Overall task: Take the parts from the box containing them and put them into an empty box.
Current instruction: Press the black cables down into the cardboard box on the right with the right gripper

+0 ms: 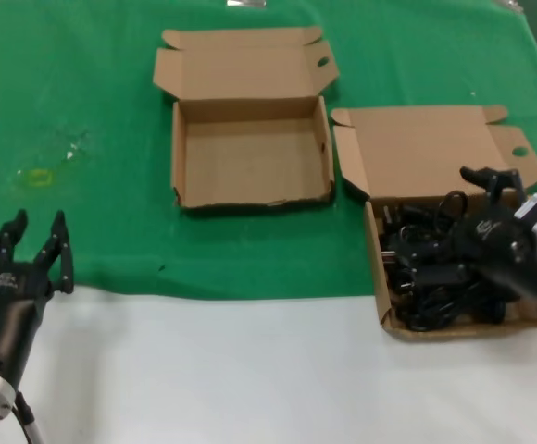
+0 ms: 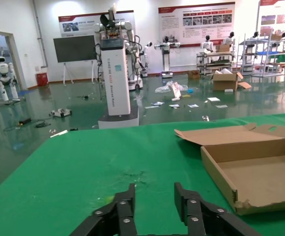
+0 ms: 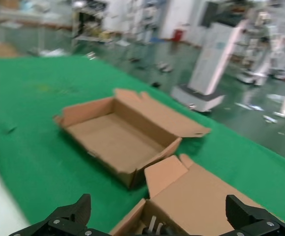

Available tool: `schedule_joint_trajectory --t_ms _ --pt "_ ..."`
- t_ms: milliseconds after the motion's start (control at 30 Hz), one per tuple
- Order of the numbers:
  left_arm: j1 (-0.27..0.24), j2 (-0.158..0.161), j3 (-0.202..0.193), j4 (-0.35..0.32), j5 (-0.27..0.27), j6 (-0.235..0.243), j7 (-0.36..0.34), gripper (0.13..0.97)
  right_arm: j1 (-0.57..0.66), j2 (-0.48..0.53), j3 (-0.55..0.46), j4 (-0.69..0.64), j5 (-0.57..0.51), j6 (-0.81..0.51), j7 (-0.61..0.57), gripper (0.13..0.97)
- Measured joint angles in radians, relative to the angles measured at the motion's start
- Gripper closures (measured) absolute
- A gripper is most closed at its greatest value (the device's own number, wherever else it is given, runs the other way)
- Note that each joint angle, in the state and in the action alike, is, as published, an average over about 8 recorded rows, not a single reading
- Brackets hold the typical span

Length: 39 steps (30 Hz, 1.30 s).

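Two brown cartons are seen on the green cloth of the table (image 1: pixel 83 83), lids folded back toward the far edge. The empty box (image 1: pixel 250 153) is placed near the middle of the table, toward the far edge; its tray is bare and a round hole shows in its lid flap. The box containing the parts (image 1: pixel 426 157) is set just beside it toward the right edge and nearer the front, its near corner reaching onto the white strip (image 1: pixel 250 370) along the front edge. The parts (image 1: pixel 426 273), black cords in a tangled heap, are held inside this carton's tray.

The right tool (image 1: pixel 491 199) is positioned over the right-hand carton, above the cord heap, fingers spread wide; in the right wrist view both black fingertips (image 3: pixel 69 216) are seen far apart with the carton lid between them. Contact with the cords is not made. Nothing is seen pinched.

The left tool (image 1: pixel 37 236) is parked at the front left corner of the table, over the line between green cloth and white strip, fingers spread, nothing between them. In the left wrist view the empty box (image 2: pixel 260 172) is seen ahead, well apart from the left tool (image 2: pixel 155 199).
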Motion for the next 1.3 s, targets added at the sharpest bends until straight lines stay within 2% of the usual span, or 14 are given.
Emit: schedule_joint_trajectory --t_ms 200,400,500,767,967,1300 --pt "0.0 0.0 0.0 0.0 0.0 0.0 0.0 0.799 0.13 0.092 -0.036 -0.028 -0.121 -0.226 0.066 0.129" --pt "0.0 0.0 0.0 0.0 0.0 0.0 0.0 0.87 0.287 0.126 -0.084 -0.097 -0.17 -0.492 -0.013 0.129" --pt "0.0 0.0 0.0 0.0 0.0 0.0 0.0 0.912 0.364 0.119 -0.109 -0.148 -0.197 -0.622 -0.071 0.129" --pt "0.0 0.0 0.0 0.0 0.0 0.0 0.0 0.933 0.537 0.019 -0.128 -0.322 -0.336 -0.909 -0.214 0.129" --pt "0.0 0.0 0.0 0.0 0.0 0.0 0.0 0.953 0.634 -0.072 -0.131 -0.461 -0.441 -1.018 -0.307 0.129" --pt "0.0 0.0 0.0 0.0 0.0 0.0 0.0 0.953 0.7 -0.177 -0.095 -0.624 -0.53 -1.06 -0.402 0.143"
